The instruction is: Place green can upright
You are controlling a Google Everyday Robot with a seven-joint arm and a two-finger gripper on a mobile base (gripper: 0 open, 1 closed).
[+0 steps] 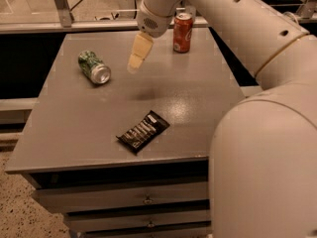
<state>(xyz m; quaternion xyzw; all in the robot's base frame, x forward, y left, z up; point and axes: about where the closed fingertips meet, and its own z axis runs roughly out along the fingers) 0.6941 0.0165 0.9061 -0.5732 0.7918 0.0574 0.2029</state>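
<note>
The mottled green-and-white aluminium can (94,67) lies on its side, far left on the grey metal table (64,133). The cream gripper (134,63) hovers right of it, not touching it; I cannot tell whether it is open or closed.

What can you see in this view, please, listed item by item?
green can: one, green and white with a silver end, lying on its side at the table's rear left.
soda can: one, red, upright at the table's rear, right of centre.
snack packet: one, dark, flat near the front edge.
table: one, grey top, drawers beneath.
arm: one, white, reaching in from the right.
gripper: one, cream, above the table between the two cans, touching neither.
</note>
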